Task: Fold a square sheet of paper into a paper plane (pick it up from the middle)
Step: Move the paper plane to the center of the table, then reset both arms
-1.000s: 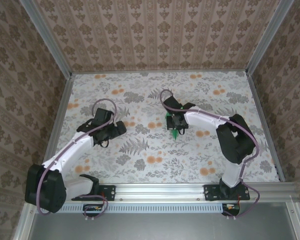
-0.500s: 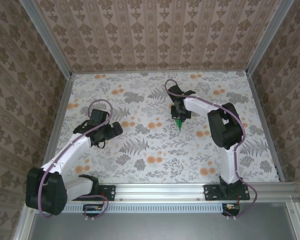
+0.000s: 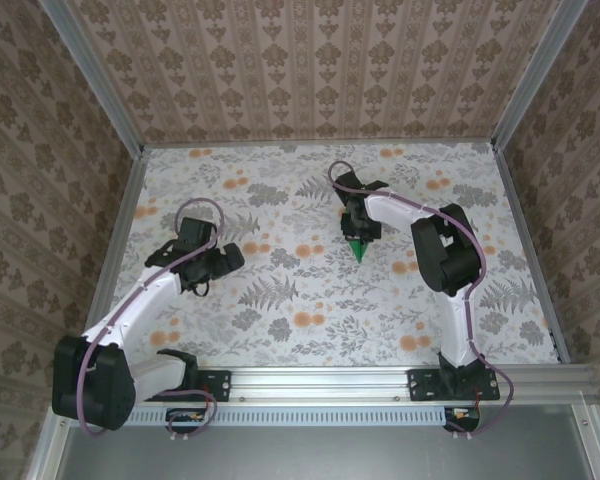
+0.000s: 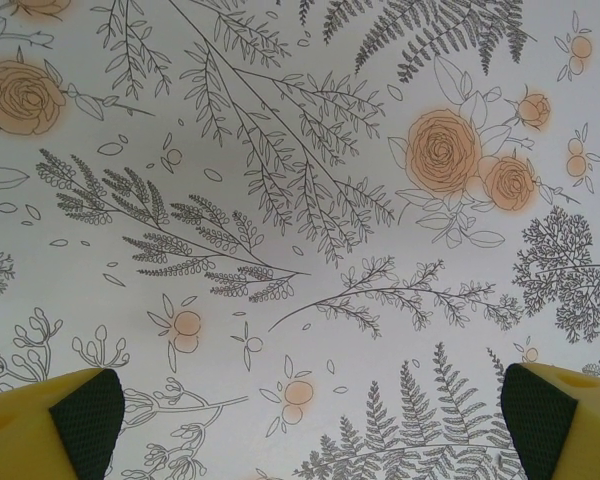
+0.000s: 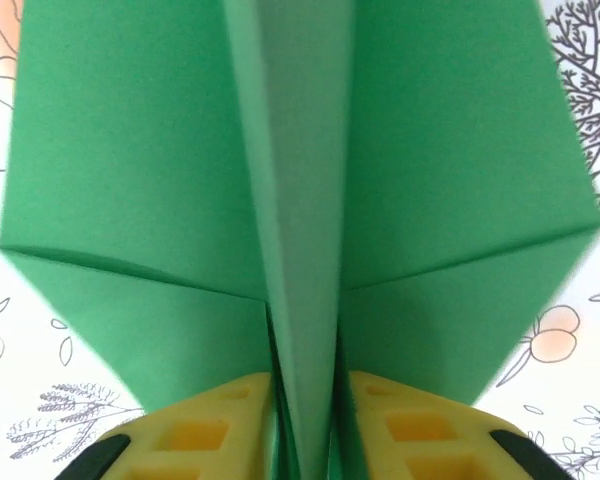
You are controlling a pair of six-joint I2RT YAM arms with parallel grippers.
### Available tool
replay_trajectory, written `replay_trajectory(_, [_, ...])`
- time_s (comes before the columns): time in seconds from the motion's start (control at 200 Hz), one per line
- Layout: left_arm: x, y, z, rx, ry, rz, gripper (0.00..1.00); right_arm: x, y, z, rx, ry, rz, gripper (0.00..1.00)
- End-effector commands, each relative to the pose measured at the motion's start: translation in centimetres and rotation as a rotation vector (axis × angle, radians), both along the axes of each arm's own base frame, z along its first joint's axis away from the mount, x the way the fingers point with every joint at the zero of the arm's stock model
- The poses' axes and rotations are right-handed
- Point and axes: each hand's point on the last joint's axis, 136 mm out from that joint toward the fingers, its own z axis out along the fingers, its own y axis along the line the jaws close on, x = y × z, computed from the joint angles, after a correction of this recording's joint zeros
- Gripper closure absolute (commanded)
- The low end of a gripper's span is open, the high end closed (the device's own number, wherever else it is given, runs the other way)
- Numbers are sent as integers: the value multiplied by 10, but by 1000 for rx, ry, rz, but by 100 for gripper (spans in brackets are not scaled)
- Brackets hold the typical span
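Toward 1 o'clock from the middle of the floral cloth [image 3: 280,330], the paper plane [image 3: 358,248] lies nose toward 6 o'clock, its centre fold between the yellow fingers [image 5: 205,425] of the right gripper [image 5: 305,388] — pinching or freed, I cannot tell. Off at 8 o'clock, the left gripper [image 4: 300,430] gapes wide over the cloth — nothing in it.

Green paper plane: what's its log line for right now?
thing: folded bright green paper plane | right fingers: flanking its centre fold, grip unclear | left fingers: wide open, empty
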Motion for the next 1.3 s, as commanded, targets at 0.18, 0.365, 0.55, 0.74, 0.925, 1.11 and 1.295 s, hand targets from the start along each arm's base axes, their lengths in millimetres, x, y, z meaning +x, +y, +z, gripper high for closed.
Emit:
replay_trajectory(0.18, [36, 43, 63, 183, -173, 55, 0, 5, -2, 131, 133, -226, -20, 50])
replay_trajectory(0.365, [53, 87, 81, 324, -286, 105, 0, -1, -65, 177, 13, -475, -86, 25])
replay_trajectory(0.55, [63, 124, 66, 378, -378, 217, 0, -14, -141, 176, -204, -617, -170, 10])
replay_trajectory(0.74, [81, 128, 56, 478, -494, 151, 0, -27, -186, 154, -358, -733, -200, 0])
replay_trajectory(0.925, [103, 108, 38, 476, -602, 2, 0, -31, -201, 126, -339, -826, -182, 0])
replay_trajectory(1.11, [117, 85, 23, 426, -682, -114, 0, -24, -202, 114, -253, -916, -133, 0])
replay_trajectory(1.295, [121, 85, 25, 433, -719, -154, 0, -16, -196, 99, -178, -966, -88, 0])
